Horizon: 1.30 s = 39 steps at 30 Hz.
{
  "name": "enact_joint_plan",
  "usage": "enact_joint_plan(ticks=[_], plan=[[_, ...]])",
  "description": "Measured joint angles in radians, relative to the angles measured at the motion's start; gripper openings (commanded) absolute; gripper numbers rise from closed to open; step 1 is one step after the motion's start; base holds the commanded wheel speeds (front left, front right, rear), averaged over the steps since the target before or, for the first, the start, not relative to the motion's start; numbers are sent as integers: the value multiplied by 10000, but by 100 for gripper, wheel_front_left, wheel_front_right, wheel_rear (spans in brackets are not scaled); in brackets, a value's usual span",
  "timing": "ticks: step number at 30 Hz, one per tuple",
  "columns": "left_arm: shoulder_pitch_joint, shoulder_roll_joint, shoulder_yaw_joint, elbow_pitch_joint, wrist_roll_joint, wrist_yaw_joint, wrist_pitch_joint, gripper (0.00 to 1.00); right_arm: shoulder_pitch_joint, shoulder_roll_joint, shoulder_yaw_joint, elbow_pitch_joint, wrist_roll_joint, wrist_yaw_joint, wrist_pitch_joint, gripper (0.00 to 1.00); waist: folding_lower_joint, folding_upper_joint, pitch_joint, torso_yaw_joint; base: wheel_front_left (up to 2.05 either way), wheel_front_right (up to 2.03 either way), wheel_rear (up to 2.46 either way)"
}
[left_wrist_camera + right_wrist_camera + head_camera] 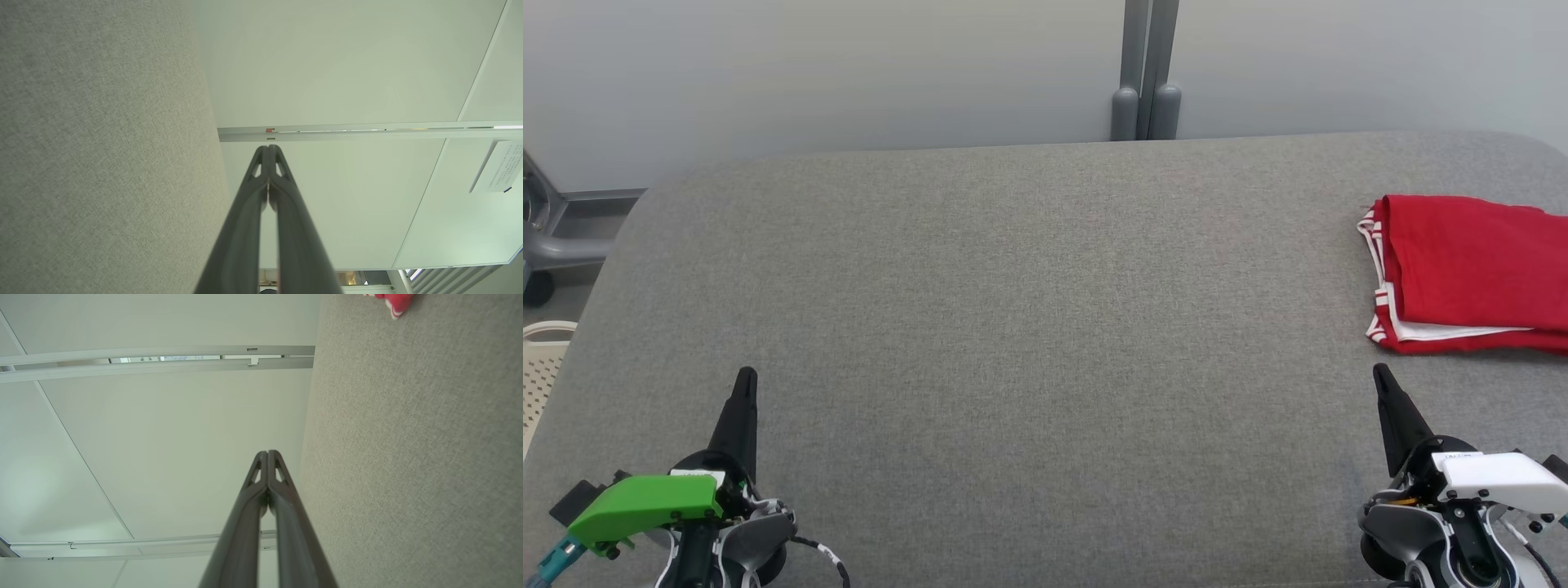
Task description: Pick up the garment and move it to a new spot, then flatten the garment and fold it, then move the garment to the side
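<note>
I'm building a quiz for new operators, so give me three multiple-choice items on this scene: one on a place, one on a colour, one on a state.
1. Where does the folded garment lie on the grey fabric surface?
A. at the robot's far left
B. in the middle
C. by the robot's right edge

2. What colour is the garment's main cloth?
A. blue
B. red
C. green

3. How do the left gripper and the right gripper stand?
A. both shut, holding nothing
B. both wide open
C. the right one shut on the garment

Answers:
1 C: it lies at the right edge of the head view, ahead of the right gripper.
2 B: the cloth is red, with white striped trim.
3 A: each wrist view shows its gripper closed to the tip with nothing in it.
</note>
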<state>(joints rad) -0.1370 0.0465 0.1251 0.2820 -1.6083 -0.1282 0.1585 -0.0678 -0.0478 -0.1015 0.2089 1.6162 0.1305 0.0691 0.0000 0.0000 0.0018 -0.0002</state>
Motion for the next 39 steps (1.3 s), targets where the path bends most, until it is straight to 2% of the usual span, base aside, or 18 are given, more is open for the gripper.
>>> enact_joint_plan(ticks=[21, 25, 28, 31, 35, 39], plan=[[175, -42, -50, 69, 10, 61, -199, 0, 135, 44, 38, 67, -23, -59, -82, 0, 0, 0, 0, 0, 0, 0, 0], [255, -90, -205, -288, 723, 184, -357, 0, 172, 92, 153, -180, -748, -184, -144, 0, 0, 0, -1, 0, 0, 0, 0], [407, -121, -301, -533, 1816, 299, -468, 0, 230, 130, 240, -359, -1818, -311, -182, 0, 0, 0, -3, 0, 0, 0, 0], [495, -169, -408, -794, 3338, 414, -587, 0, 261, 173, 326, -550, -3356, -428, -242, 0, 0, 0, -5, 0, 0, 0, 0], [668, -222, -556, -1124, 6094, 558, -748, 0, 367, 224, 443, -794, -6107, -560, -286, 0, 0, 0, -7, 0, 0, 0, 0], [823, -263, -685, -1455, 9421, 673, -903, 0, 429, 276, 550, -1041, -9509, -704, -366, 0, 0, 0, -9, 0, 0, 0, 0]])
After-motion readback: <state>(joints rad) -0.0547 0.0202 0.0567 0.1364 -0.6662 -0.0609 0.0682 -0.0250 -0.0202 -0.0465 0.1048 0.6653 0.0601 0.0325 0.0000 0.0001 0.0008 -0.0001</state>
